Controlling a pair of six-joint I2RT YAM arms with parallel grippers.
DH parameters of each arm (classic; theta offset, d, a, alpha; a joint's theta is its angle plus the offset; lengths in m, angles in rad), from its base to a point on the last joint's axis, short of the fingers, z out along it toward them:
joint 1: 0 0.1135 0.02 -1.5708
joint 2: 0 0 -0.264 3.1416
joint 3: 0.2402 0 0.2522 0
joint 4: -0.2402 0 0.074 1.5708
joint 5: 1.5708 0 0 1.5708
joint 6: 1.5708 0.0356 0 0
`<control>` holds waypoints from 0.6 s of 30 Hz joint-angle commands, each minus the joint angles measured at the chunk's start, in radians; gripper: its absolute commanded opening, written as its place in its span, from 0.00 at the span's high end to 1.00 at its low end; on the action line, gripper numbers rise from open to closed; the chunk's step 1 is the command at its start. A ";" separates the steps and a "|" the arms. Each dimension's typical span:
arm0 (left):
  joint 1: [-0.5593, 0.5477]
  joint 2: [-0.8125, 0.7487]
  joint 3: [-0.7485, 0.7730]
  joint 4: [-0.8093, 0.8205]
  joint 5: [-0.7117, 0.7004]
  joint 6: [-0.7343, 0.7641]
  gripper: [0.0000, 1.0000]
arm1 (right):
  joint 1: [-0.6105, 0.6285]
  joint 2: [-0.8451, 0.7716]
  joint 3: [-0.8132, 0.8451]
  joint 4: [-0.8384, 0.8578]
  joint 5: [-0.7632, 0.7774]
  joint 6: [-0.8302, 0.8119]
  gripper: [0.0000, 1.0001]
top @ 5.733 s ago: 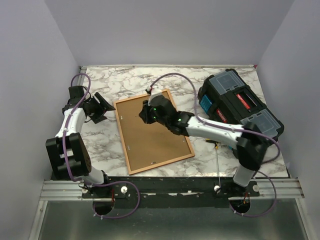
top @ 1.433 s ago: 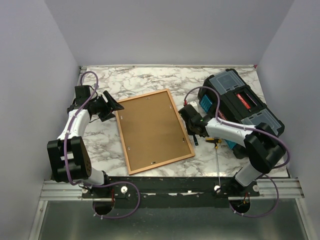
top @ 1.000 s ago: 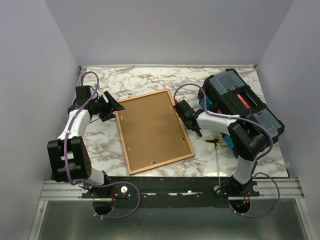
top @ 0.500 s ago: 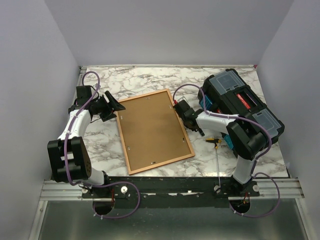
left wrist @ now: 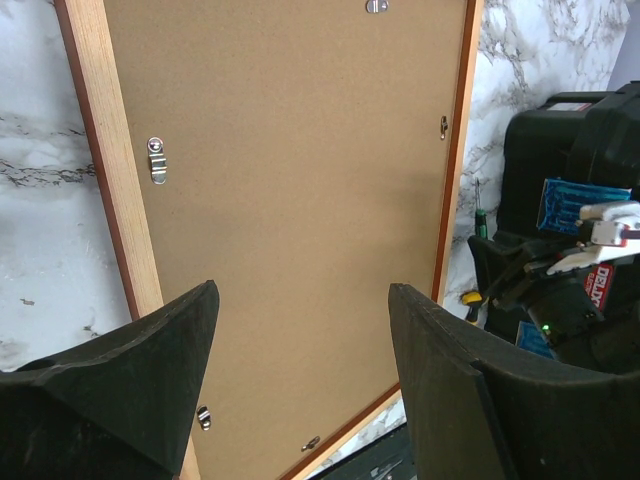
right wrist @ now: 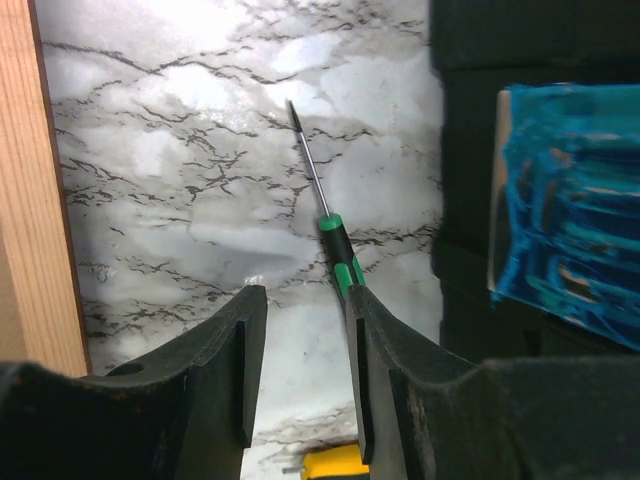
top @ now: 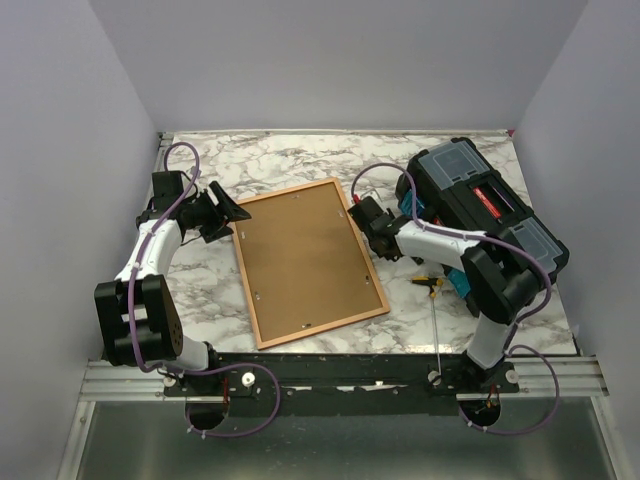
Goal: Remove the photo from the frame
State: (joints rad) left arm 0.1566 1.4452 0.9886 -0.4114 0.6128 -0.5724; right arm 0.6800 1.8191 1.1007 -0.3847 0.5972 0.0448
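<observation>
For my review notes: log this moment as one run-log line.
frame: face down, backing on | left gripper: open, at frame corner | right gripper: open, by screwdriver | photo: not out

Frame flat mid-table, toolbox at upper right, screwdriver on the table between them

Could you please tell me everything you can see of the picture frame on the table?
The frame is a thin orange-red wooden rectangle lying flat, back up, on the marble table, turned at a slant. A brown board fills its back, held by small metal clips along the edges; its front is hidden. The left gripper, jaws open, hovers over its far left corner; it is not touching it. The right gripper is beside the right edge, over bare table.
</observation>
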 commanded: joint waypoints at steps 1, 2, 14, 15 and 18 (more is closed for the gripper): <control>-0.003 -0.024 -0.007 0.015 0.019 0.013 0.29 | 0.019 -0.080 0.046 -0.063 0.008 0.046 0.54; -0.002 -0.023 -0.006 0.015 0.019 0.013 0.29 | 0.028 -0.088 0.051 -0.078 0.012 0.057 0.53; -0.002 -0.025 -0.006 0.014 0.013 0.017 0.28 | 0.131 -0.224 0.062 -0.127 -0.140 0.304 0.43; -0.002 -0.027 -0.007 0.014 0.014 0.018 0.28 | 0.143 -0.243 0.044 -0.095 -0.197 0.321 0.42; -0.002 -0.028 -0.009 0.014 0.013 0.020 0.28 | 0.198 -0.324 -0.036 0.036 -0.327 0.351 0.35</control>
State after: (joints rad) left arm 0.1566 1.4452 0.9886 -0.4110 0.6128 -0.5720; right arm 0.8181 1.5997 1.1419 -0.4797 0.4690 0.3008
